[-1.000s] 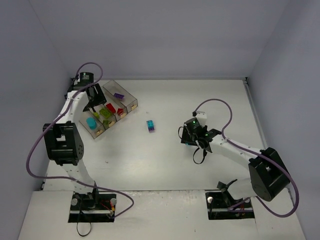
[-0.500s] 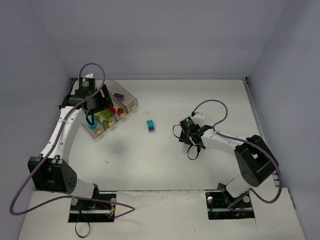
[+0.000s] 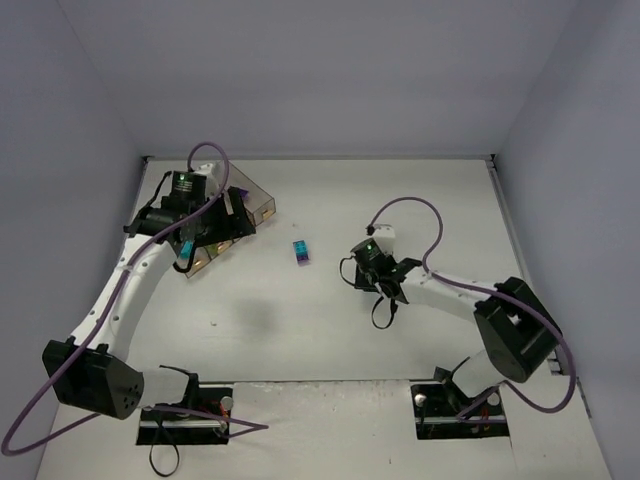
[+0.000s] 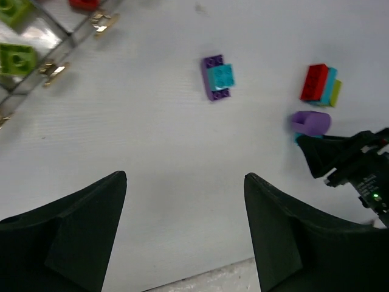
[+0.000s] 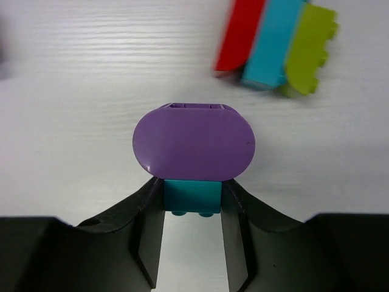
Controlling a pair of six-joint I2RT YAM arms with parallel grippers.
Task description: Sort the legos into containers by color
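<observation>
Round purple piece [image 5: 193,143], cyan brick [image 5: 192,198] beneath

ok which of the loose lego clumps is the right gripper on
The round purple piece on a cyan brick: the right gripper clamps its cyan base. The red-cyan-lime stack just beyond and the purple-and-cyan pair farther off sit untouched.

top view: left arm [image 3: 192,202] covers most of the containers [image 3: 260,201]; contents unreadable there. stacked pair of legos mid-table [image 3: 300,252] too small to count studs.
left wrist view: a lime brick [image 4: 11,8] and a red brick [image 4: 84,3] cut by the frame's top edge.
right wrist view: cyan brick [image 5: 192,196], pinched in the right gripper [image 5: 192,187], mostly hidden under the purple round piece [image 5: 193,141]. red-cyan-lime stack [image 5: 276,47] blurred, cropped at top.
</observation>
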